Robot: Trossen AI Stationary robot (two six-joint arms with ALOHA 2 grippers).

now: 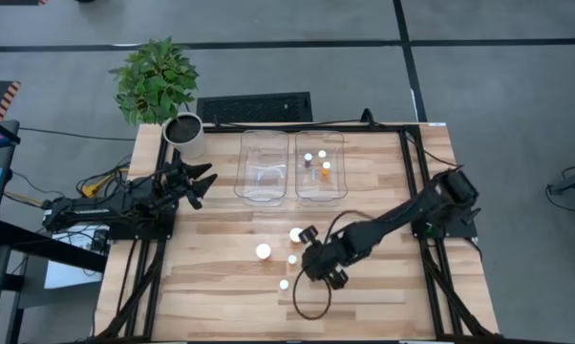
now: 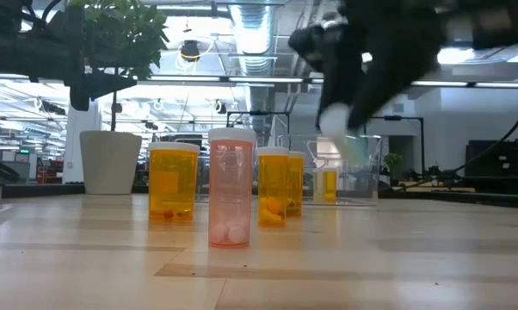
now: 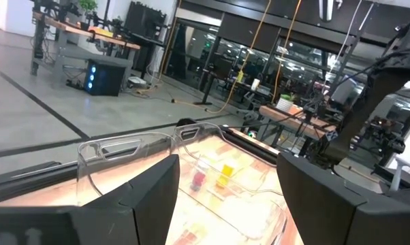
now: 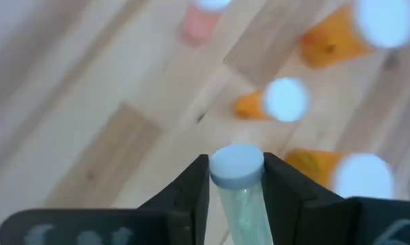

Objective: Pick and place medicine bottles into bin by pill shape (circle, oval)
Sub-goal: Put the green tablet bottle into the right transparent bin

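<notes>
My right gripper is closed on a pale green translucent bottle with a white round cap, pinched just under the cap and lifted clear of the table. It hangs above the light wooden plank table, nearer the table's front edge than the right-hand clear plastic bin, which already holds three small bottles.

Judgement: the carry is the step in hand. Keep the bottle upright and the squeeze steady; smooth plastic may slip between hard fingers. Rise enough to pass the bin's wall, and sort by pill shape. I cannot read the pill shape inside this bottle.

Four bottles stand on the table in front of that bin: three orange translucent cylinders and one pinkish bottle with white round pills at its bottom. All have flat white caps. The left-hand clear bin looks empty.

My left gripper, fingers spread wide, waits just left of the bins.
</notes>
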